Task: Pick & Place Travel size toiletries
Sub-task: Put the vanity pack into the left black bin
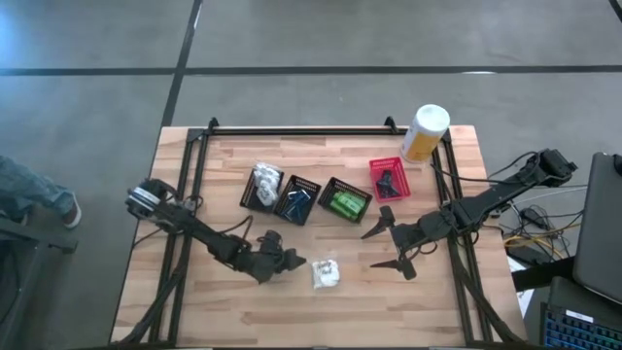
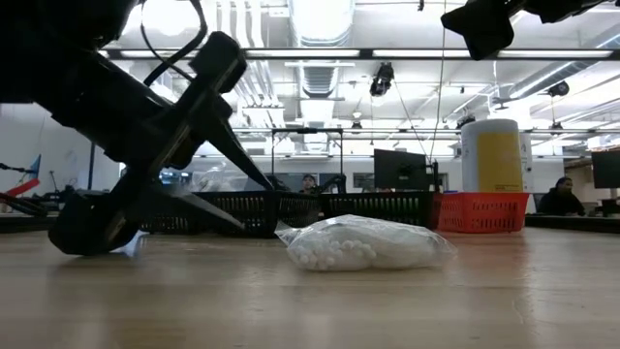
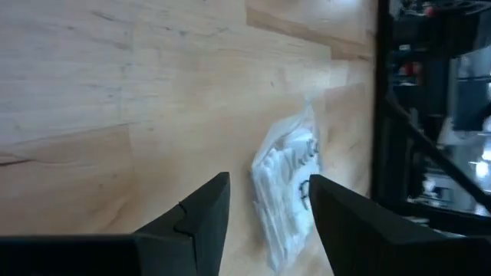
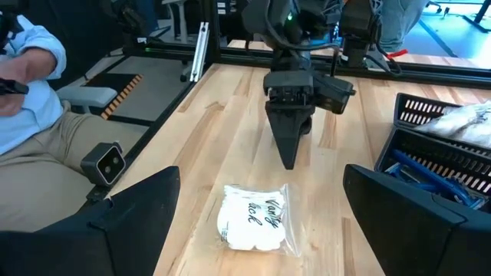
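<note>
Overhead: left gripper (image 1: 290, 261) lies low, fingers parted, just beside the white packet (image 1: 325, 273); right gripper (image 1: 394, 245) spread wide beyond it. Baskets (image 1: 305, 198) behind the packet hold toiletries. Left wrist: fingers (image 3: 201, 217) apart, packet (image 3: 288, 184) ahead, unheld.

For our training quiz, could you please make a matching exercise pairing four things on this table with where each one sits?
Things:
1. white clear-wrapped bag
2. bright green packets
3. white-and-yellow canister
4. red basket

Places:
A. at the table's far right corner
B. loose on the bare wood between the two arms
C. in a black basket in the row
D. at the right end of the basket row, beside the canister

Pairs: 1-B, 2-C, 3-A, 4-D
</note>
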You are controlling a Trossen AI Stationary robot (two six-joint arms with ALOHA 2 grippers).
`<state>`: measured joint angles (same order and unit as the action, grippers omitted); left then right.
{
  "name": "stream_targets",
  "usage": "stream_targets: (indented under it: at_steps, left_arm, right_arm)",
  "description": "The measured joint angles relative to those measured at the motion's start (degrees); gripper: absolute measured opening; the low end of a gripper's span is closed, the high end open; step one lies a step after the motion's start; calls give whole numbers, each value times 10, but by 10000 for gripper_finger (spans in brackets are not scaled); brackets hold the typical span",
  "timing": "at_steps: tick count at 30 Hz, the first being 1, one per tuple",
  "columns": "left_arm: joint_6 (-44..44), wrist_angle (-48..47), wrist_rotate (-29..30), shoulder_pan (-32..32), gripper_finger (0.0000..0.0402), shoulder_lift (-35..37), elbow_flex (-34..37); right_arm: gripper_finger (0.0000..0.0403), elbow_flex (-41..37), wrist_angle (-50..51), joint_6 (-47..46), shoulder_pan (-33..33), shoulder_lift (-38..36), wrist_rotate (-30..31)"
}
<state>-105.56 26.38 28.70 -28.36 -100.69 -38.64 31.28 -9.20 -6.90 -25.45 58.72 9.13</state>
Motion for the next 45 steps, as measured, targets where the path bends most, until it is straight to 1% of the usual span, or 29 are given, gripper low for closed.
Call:
stream_targets:
  at_steps: [3,7,11,15,19,25,34,45]
  left_arm:
    - [-5,-68,-4,0,201,-1,-26]
    - [-20,-144,-14,1,243,-3,-61]
    - [-24,-164,-22,1,280,-3,-80]
    - [-21,-162,-22,4,299,-3,-90]
    - [-21,-162,-23,10,298,-3,-90]
    - [-19,-160,-52,24,296,-7,-92]
    - [-13,-159,-72,29,296,-62,-156]
    - [-10,-157,-86,46,296,-98,-198]
  right_arm:
    - [364,0,0,0,0,0,0]
    - [364,0,0,0,0,0,0]
    - [364,0,0,0,0,0,0]
    - [364,0,0,0,0,0,0]
    - [364,0,0,0,0,0,0]
    - [364,0,0,0,0,0,0]
    - [364,0,0,0,0,0,0]
    - [364,0,0,0,0,0,0]
